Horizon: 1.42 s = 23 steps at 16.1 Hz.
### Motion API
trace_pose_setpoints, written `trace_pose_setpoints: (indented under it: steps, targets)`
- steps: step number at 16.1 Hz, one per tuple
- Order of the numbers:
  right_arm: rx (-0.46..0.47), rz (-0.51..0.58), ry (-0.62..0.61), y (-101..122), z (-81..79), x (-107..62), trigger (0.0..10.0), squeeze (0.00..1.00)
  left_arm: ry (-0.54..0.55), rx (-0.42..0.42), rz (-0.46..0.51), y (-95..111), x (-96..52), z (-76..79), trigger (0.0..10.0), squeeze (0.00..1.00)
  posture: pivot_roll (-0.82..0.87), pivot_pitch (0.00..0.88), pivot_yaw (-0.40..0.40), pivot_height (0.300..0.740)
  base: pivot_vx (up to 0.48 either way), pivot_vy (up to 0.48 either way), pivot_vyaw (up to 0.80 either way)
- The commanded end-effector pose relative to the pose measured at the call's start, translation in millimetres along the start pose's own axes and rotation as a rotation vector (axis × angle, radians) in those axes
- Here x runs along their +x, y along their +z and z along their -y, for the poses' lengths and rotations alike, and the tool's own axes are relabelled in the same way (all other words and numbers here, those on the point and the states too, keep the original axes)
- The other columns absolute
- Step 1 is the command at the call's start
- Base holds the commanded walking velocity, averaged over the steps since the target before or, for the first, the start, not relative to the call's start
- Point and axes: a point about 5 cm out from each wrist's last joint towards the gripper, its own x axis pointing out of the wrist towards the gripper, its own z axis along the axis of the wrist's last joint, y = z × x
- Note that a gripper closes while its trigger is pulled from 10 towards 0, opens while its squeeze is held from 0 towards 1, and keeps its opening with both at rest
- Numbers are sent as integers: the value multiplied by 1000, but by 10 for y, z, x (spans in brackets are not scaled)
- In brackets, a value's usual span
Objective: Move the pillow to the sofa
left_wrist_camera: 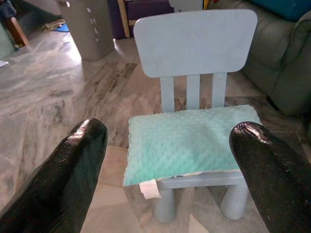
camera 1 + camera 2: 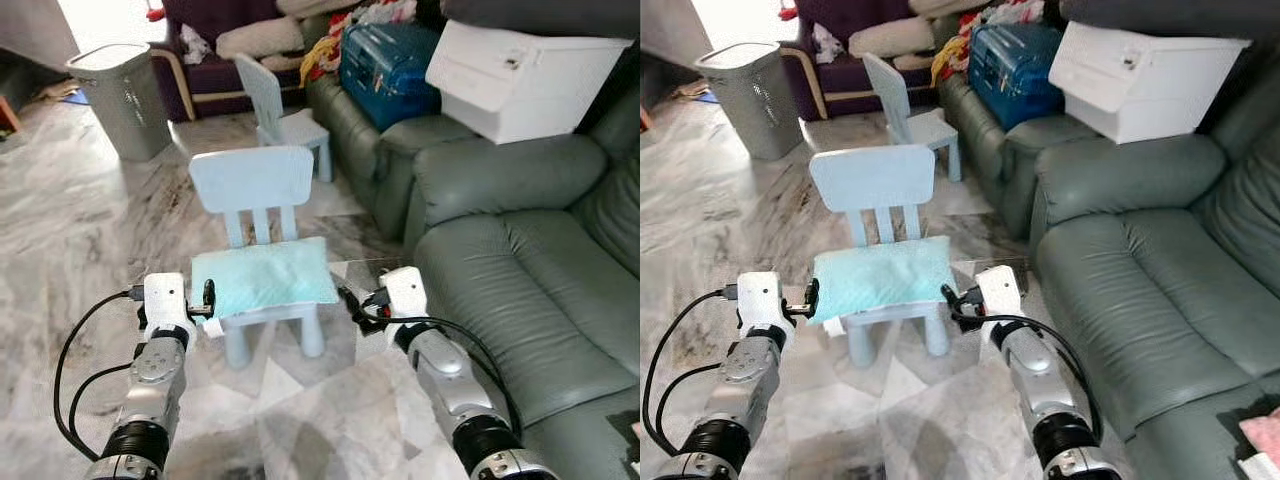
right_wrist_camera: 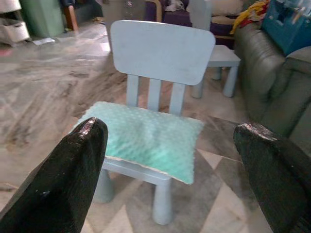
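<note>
the reach is in hand: left gripper [image 2: 207,297] and right gripper [image 2: 350,300], both spread, flank the mint pillow [image 2: 262,277] on the small blue chair [image 2: 252,180]; next they should close in, lift, and swing right to the green sofa [image 2: 520,260].

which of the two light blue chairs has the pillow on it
The nearer chair, between the two grippers; the pillow covers its seat. The farther chair by the sofa is bare.
</note>
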Motion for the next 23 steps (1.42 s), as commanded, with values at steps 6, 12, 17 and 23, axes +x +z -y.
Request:
trace_pose_setpoints:
  steps: [6, 12, 17, 23]
  targets:
    - [-38, 20, 20, 34, -12, -4, 10000, 0, -1, -17, -10, -10, -5, -26, 10000, 0, -88, 0, 34, 740, 0, 0, 341]
    - [-3, 24, 9, 44, 5, 5, 10000, 0, -30, -52, -15, -26, -10, -6, 10000, 0, -88, 0, 29, 740, 0, 0, 267]
    - [-4, 33, 9, 46, 14, -13, 10000, 0, -49, -84, -11, -40, -34, 3, 10000, 0, -91, 0, 26, 740, 0, 0, 0]
    - [-19, 37, 19, 53, -1, -10, 10000, 0, -57, -102, -8, -49, -44, -9, 10000, 0, -90, 0, 24, 740, 179, 0, 0]
